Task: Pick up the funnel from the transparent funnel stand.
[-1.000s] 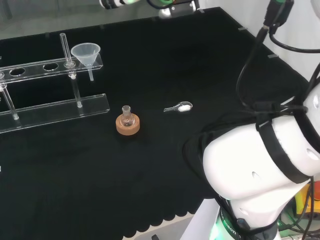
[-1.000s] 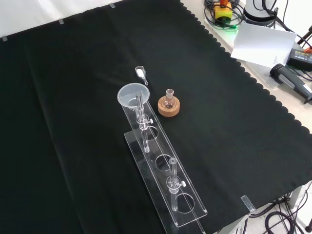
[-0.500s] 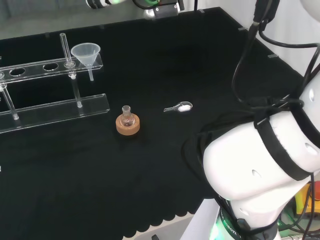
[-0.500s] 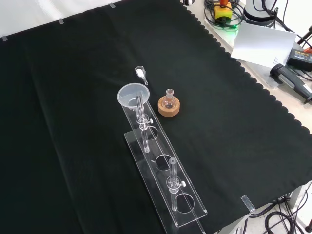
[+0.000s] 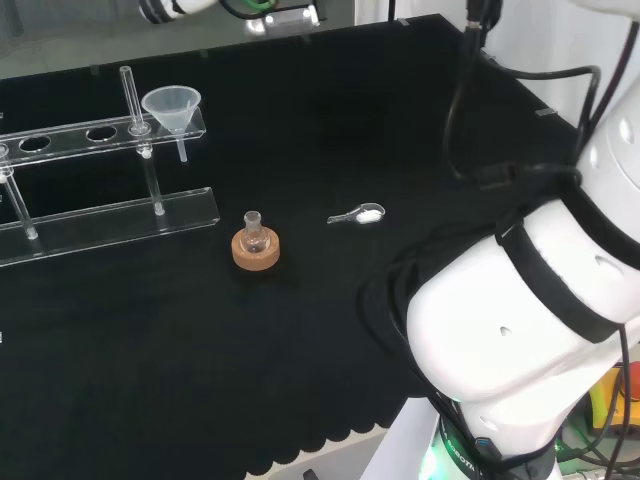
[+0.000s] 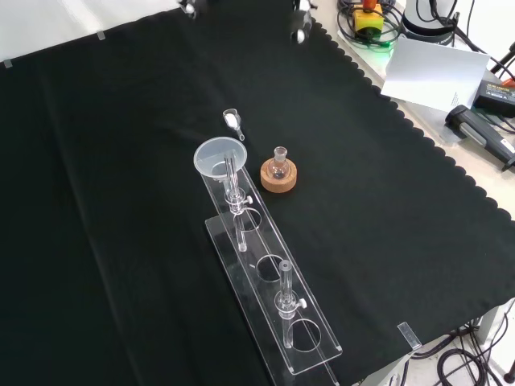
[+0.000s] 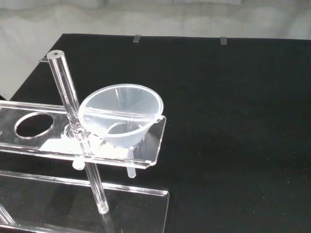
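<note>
Funnel [image 7: 121, 115] seated in stand [image 7: 146, 145] (hand [image 6: 299, 22] apart).

The cloth [image 6: 121, 161] is showing plain black, with a scalloped edge. The funnel [image 6: 217, 158] and its stand [image 6: 273, 297] are looking clear — the cork ring [image 6: 278, 178] is showing light brown.

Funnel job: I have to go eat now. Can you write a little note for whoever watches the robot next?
Hand: at the front view's top edge, far from the funnel; open.
Funnel: sits in the end hole of the clear stand, untouched.
Done: nothing picked up yet.
Left: reach the funnel, grasp it, lift it out of the stand.
</note>
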Tool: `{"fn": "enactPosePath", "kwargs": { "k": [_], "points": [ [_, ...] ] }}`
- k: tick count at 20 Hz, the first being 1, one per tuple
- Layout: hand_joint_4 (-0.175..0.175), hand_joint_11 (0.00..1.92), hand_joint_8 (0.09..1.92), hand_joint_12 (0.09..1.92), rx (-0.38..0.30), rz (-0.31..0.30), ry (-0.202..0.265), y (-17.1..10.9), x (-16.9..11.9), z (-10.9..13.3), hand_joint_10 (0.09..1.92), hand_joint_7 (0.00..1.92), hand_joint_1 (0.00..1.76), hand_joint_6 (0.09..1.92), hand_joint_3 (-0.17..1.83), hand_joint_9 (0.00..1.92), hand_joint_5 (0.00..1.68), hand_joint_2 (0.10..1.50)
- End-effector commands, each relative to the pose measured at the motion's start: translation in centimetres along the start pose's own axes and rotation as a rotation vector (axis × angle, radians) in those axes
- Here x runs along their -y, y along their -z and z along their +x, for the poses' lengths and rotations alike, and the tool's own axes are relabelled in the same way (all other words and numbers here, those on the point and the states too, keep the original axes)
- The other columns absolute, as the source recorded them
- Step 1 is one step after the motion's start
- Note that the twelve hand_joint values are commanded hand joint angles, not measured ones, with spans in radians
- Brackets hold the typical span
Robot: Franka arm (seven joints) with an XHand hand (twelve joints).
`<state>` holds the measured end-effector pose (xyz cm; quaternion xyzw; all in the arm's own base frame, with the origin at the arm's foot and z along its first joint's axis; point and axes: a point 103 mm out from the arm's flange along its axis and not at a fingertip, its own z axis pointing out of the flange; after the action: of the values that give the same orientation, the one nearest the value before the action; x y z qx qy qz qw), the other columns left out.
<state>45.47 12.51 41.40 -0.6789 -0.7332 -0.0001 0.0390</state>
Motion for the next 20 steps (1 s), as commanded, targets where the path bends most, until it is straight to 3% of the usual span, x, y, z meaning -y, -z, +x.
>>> {"fn": "enactPosePath", "kwargs": {
  "k": [1, 10, 20],
  "points": [
    [0.049, 0.00, 0.09, 0.35, 0.022, 0.008, -0.011, -0.7, -3.6, 1.6, 0.09, 0.00, 0.29, 0.09, 0.03, 0.00, 0.00, 0.63],
    [0.043, 0.00, 0.09, 0.40, 0.015, 0.003, 0.027, -1.5, -6.6, 0.1, 0.09, 0.00, 0.29, 0.09, 0.02, 0.00, 0.00, 0.63],
    [0.033, 0.00, 0.09, 0.42, 0.013, 0.069, 0.072, -4.5, -7.9, 0.7, 0.09, 0.00, 0.29, 0.09, 0.02, 0.00, 0.00, 0.64]
  ]
}}
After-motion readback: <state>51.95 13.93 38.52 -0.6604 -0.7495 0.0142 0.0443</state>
